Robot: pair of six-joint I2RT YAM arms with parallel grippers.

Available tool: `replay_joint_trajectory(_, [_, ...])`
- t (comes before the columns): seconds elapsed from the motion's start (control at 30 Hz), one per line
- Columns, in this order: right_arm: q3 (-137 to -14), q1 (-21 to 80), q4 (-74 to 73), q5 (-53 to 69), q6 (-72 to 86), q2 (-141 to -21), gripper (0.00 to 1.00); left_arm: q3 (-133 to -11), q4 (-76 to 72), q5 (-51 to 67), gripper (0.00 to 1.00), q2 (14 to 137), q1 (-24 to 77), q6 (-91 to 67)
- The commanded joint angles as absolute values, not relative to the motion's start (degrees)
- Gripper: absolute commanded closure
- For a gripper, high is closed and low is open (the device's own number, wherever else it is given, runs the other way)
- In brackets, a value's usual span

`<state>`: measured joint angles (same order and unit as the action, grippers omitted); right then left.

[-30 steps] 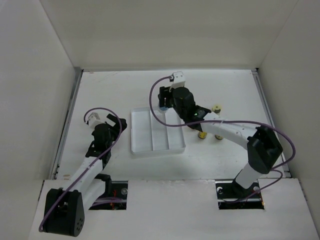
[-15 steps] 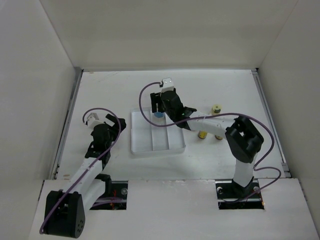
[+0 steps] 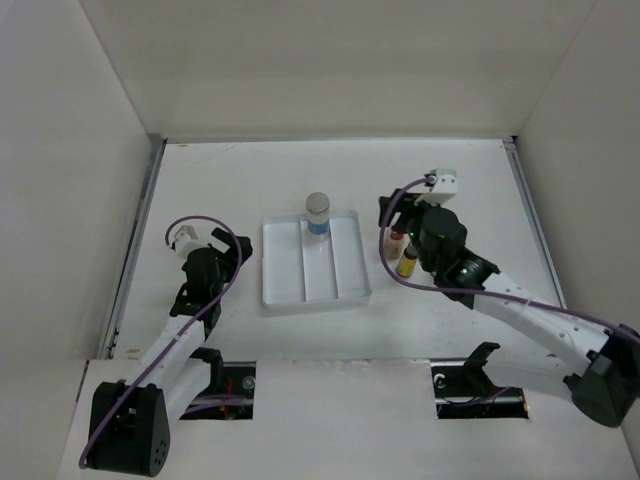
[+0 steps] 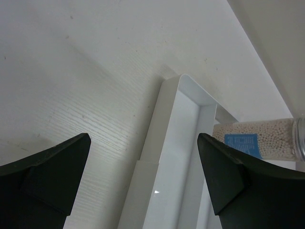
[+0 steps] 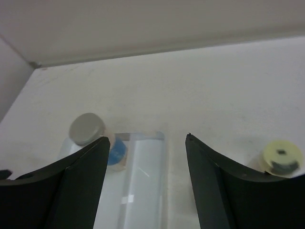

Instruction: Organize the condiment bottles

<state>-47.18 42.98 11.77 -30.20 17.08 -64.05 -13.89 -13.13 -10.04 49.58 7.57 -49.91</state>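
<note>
The grey-lidded jar with a blue label (image 3: pixel 318 212) stands upright at the far end of the white tray's (image 3: pixel 283 272) middle compartment. It also shows in the right wrist view (image 5: pixel 87 129) and the left wrist view (image 4: pixel 259 140). My right gripper (image 3: pixel 388 222) is open and empty, right of the tray (image 5: pixel 143 191) and apart from the jar. A pink-capped bottle (image 3: pixel 397 240) and a slim yellow bottle (image 3: pixel 407 264) stand just below it. A cream-capped bottle (image 5: pixel 282 155) stands to its right. My left gripper (image 3: pixel 232 245) is open and empty, left of the tray (image 4: pixel 176 143).
My right arm (image 3: pixel 520 305) stretches over the table's right side and hides any other bottles there. White walls close in the table on the left, back and right.
My right gripper carried the jar over the tray, set it in the middle compartment, let go and drew back to the right. The left arm has not moved.
</note>
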Motion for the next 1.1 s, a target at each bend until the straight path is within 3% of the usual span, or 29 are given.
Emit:
replay_joint_trajectory(0.0, [-40.97,40.22,3.10,-35.06,22.05,-59.43,0.31,-14.06,-14.94,-9.67,0.00,49.57,7.95,-49.83])
replay_joint_trajectory(0.37, [-36.91,37.40,-1.23,-34.02,24.43,-60.11,0.33,-13.89,-14.68,-10.46,0.00,48.43,8.66,-50.01])
replay_joint_trajectory(0.6, [-37.44,36.87,-2.80,-33.40,25.84,-63.89,0.46,-13.80,-14.50,-10.37,0.00,48.43,8.66,-50.10])
replay_joint_trajectory(0.8, [-37.62,37.22,-4.13,-36.82,27.42,-61.80,0.72,-13.80,-14.42,-10.55,0.00,48.34,8.65,-50.10])
replay_joint_trajectory(1.07, [-43.76,41.96,-5.37,-37.36,24.70,-55.63,0.76,-14.33,-14.15,-10.55,0.00,48.69,8.83,-49.84])
